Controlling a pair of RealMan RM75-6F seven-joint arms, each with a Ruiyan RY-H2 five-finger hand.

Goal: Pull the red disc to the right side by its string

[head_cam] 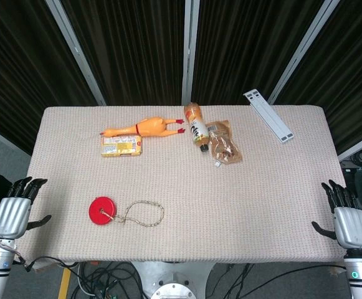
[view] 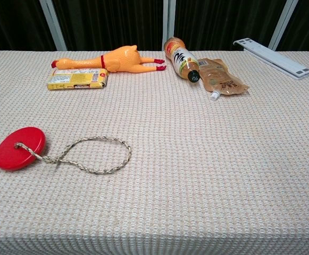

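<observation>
Hands wait off the desk's near corners — left hand (head_cam: 14, 215) and right hand (head_cam: 349, 223), fingers spread, holding nothing. Flat red plastic disc (head_cam: 102, 210) lies near the front-left edge — its looped braided string (head_cam: 142, 213) beside it.

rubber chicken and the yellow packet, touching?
Cannot tell. In the chest view the rubber chicken lies right behind the yellow packet with no visible gap; the head view shows none either.

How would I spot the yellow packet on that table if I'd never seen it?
Look to the far left part of the table, where a rubber chicken lies on its side. The yellow packet lies just in front of the chicken: flat and rectangular, unlike the round bottle further right.
</observation>
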